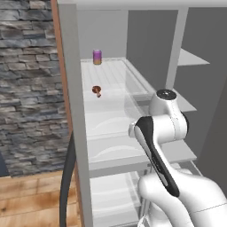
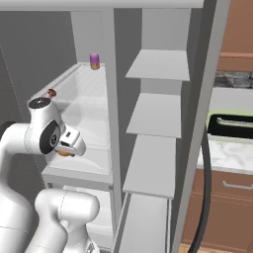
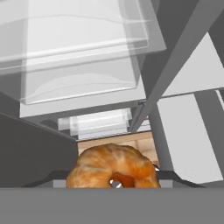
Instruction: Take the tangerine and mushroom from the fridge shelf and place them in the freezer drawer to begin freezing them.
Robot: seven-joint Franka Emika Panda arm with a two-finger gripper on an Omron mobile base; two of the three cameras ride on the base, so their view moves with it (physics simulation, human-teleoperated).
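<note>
Gripper [image 3: 114, 183] clamped on the tangerine [image 3: 113, 168], carried out in front of the fridge shelves for lowering toward the freezer drawer [image 3: 83, 85], with the mushroom [image 1: 96, 90] waiting on the upper shelf [image 1: 116, 86] near the purple can [image 1: 97, 56].

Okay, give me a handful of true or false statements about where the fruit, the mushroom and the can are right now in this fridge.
1. The small round orange tangerine sits between the gripper's fingers. True.
2. The dark reddish-brown mushroom lies in the light-grey freezer drawer. False: it rests on a translucent fridge shelf.
3. The purple can with a yellow base stands upright at the back of a shelf. True.
4. The purple can touches the mushroom. False: they stand apart.
</note>
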